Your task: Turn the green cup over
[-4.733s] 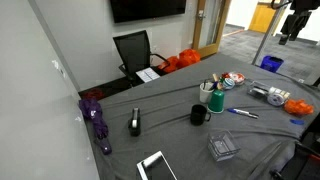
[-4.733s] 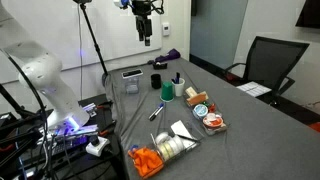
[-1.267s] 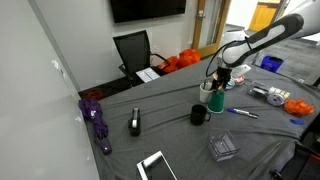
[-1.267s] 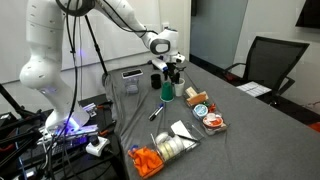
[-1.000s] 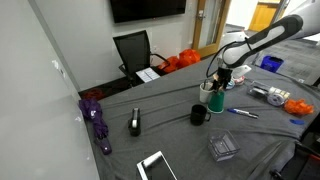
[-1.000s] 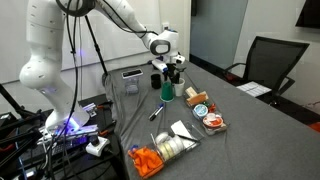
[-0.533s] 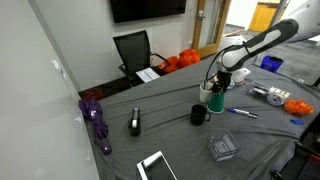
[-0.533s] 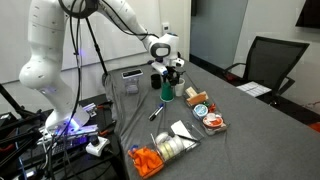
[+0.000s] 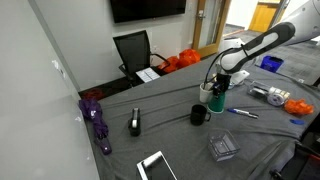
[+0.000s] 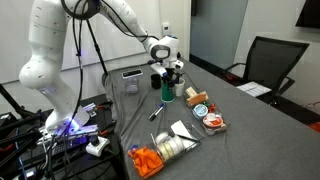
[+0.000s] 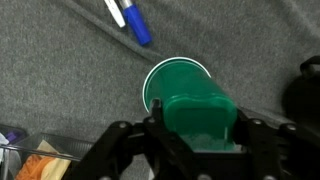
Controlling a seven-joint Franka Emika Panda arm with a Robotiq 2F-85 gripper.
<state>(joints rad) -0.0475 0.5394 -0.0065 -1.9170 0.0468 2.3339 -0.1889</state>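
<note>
The green cup (image 11: 178,88) fills the middle of the wrist view, on grey cloth. My gripper (image 11: 197,135) is shut on it, a black finger (image 11: 153,128) pressing each side, and the gripped part is squeezed into a flattened oval. In both exterior views the arm reaches down over the table, with the gripper (image 9: 218,92) (image 10: 167,84) on the green cup (image 9: 216,101) (image 10: 167,95). The cup stands between the black mug (image 9: 200,115) (image 10: 156,82) and the white cup with pens (image 9: 208,89) (image 10: 179,89).
Blue and white pens (image 11: 130,20) lie just beyond the cup. The black mug (image 11: 305,90) is close beside it. On the table lie a stapler (image 9: 135,123), a tablet (image 9: 157,166), a clear box (image 9: 222,148), tape rolls (image 10: 178,147), orange items (image 10: 147,160) and a purple umbrella (image 9: 97,118).
The arm has sunk a long way over the green cup, and the jaws have closed from wide open onto its sides.
</note>
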